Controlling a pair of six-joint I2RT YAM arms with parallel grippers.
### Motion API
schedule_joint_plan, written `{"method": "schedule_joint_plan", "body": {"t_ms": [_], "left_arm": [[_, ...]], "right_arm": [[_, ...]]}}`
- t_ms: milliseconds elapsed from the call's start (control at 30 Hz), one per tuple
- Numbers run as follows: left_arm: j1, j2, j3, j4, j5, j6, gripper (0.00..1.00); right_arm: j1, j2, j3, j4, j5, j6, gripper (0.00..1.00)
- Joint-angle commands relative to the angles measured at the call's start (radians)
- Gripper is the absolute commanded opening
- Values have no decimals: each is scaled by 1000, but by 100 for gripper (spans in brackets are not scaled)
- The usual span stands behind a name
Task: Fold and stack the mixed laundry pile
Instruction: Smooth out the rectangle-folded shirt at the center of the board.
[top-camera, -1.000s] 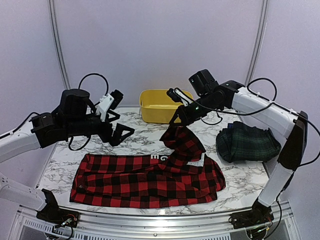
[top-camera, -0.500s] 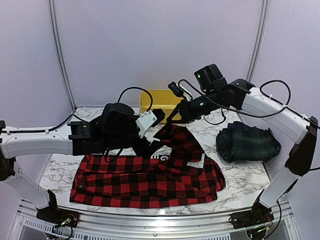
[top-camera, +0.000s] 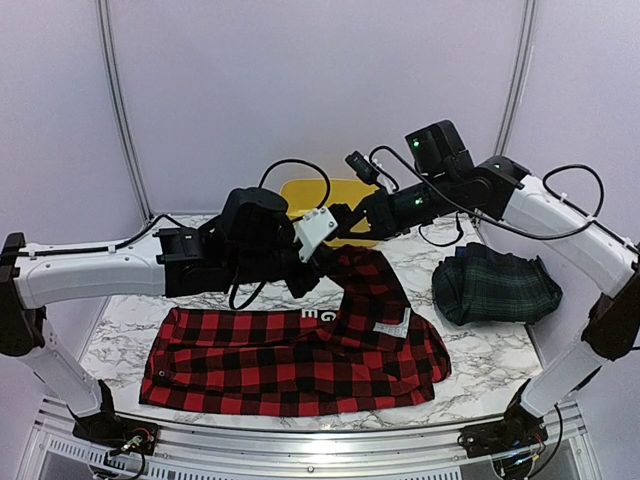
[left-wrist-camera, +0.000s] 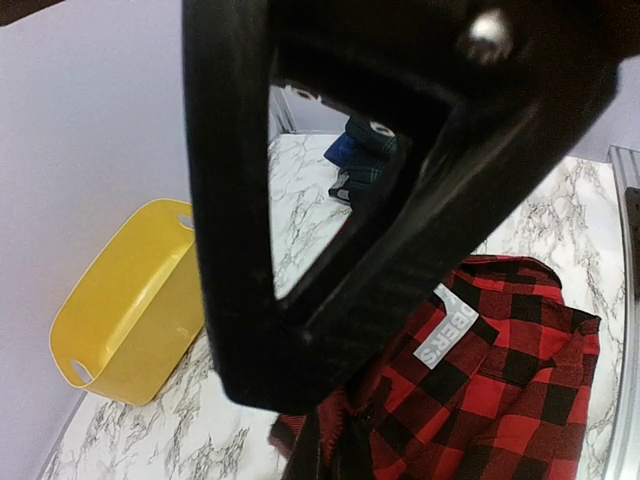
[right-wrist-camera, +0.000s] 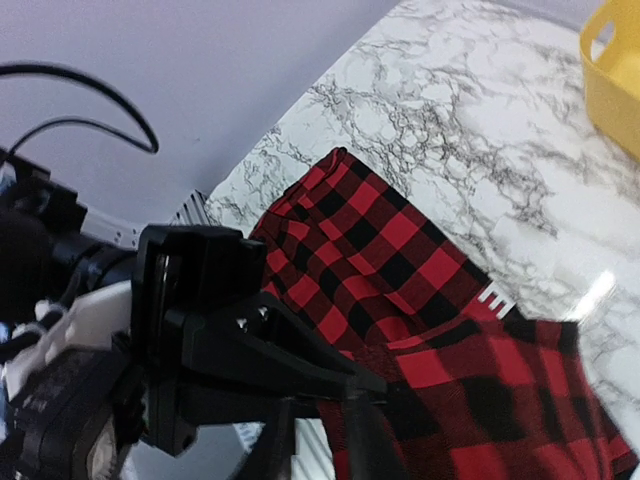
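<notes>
While right jaws release raised edge of red-and-black checked garment (top-camera: 290, 365), rest lies spread on surface (top-camera: 485, 350); lift likely readies fold. Left jaws closed on lifted edge. Tartan garment (top-camera: 495, 285) bundled at right.

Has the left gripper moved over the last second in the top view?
Yes. The left gripper has swung right, from well left of the yellow tub to just in front of it, reaching the raised fold of the red checked garment.
</notes>
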Motion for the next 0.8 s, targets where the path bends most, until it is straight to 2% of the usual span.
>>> {"method": "schedule_joint_plan", "body": {"t_ms": [0,67,100,167,367,567,767], "left_arm": [[-19,-85,52,-107,48,-9,0],[-35,-118,86,-177,76,-15,0],[-46,-130,106,-200,93,-21,0],[-77,-151,142,-242,123,-34,0],[-218,-146,278,-414,146,-53,0],[-350,-129,347,-524,160,-124,0],[-394,-83,335,-543,173,-260,0]], "right_arm": [[-58,-79,21,45,-8,-12,34],[-122,-116,12,62,7,-21,53],[-165,-134,2,74,12,-26,59],[-214,-157,-17,90,25,-45,62],[-274,-156,-117,125,53,-79,60],[-267,-148,-326,296,-78,-27,50],[-139,-104,-497,395,-113,-4,43]]}}
